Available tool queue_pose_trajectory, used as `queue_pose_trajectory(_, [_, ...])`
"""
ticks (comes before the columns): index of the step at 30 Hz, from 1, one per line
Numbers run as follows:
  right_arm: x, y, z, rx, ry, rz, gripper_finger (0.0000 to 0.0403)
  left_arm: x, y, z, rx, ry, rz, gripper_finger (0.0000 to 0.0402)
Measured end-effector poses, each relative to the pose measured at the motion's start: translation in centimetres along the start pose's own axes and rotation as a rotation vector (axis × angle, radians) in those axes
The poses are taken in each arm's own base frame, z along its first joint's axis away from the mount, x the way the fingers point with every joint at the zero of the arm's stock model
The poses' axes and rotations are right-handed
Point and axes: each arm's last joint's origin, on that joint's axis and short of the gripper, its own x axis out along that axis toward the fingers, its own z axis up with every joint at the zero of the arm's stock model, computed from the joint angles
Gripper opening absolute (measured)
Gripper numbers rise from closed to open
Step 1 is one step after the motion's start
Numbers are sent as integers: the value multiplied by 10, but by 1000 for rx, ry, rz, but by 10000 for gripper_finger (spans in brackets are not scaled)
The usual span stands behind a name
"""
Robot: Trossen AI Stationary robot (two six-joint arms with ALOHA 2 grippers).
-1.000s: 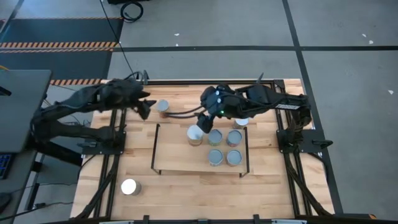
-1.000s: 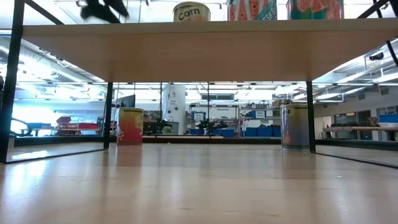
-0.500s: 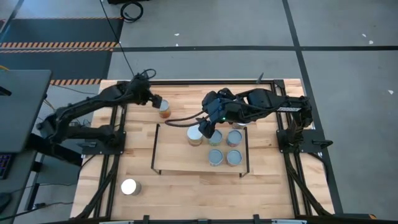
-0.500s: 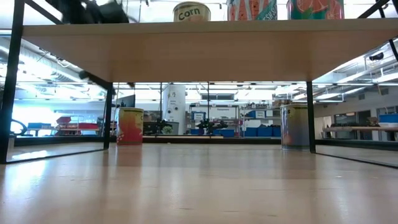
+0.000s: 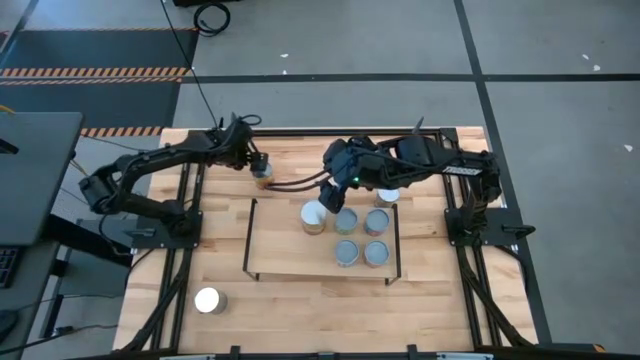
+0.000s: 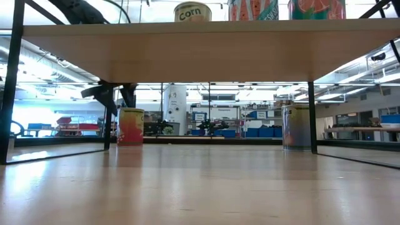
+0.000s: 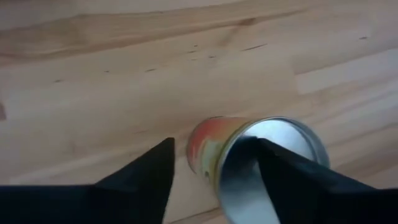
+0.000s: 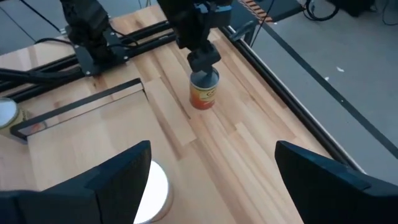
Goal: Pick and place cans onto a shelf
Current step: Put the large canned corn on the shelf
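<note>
Shelf [image 5: 285, 250] stands mid-tabletop [image 5: 290, 300] with five cans on its right half; the nearest to centre is a white-lidded can [image 5: 314, 215]. Left gripper [image 5: 255, 165] sits over an orange-labelled can [image 5: 263, 177] behind the shelf's left end, jaws open and straddling one side of the can's rim, not closed on it. Right gripper [image 5: 335, 197] hovers above the shelf's rear edge beside the white-lidded can, jaws spread wide and empty. A lone can [image 5: 207, 300] stands near the front left corner of the tabletop.
</note>
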Motion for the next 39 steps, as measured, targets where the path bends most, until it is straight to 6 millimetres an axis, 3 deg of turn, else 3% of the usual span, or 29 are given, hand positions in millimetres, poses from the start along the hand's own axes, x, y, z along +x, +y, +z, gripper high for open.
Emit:
queue_pose_trajectory(12, [2,-6,-4,-23,49,-29,350,-2,-17,-12,50,-40,30,13])
queue_pose_trajectory(17, [1,-3,-5,-28,65,-5,350,-4,-17,-13,147,-38,38,7])
queue_pose_trajectory(21, [-1,0,-6,-30,61,8,350,-17,-11,-16,170,-16,1,3])
queue_pose_trajectory(26, [-3,3,-8,-40,60,17,350,-66,-16,0,228,-74,-78,2])
queue_pose_trajectory(31, [-3,3,-8,-40,60,16,350,-135,-28,15,353,-102,-114,1])
queue_pose_trajectory(35, [-5,5,-9,-80,50,7,350,-185,-36,13,455,-88,-170,1])
queue_pose_trajectory(39, [-11,10,-11,-122,38,16,350,-221,-44,2,506,-40,-279,1])
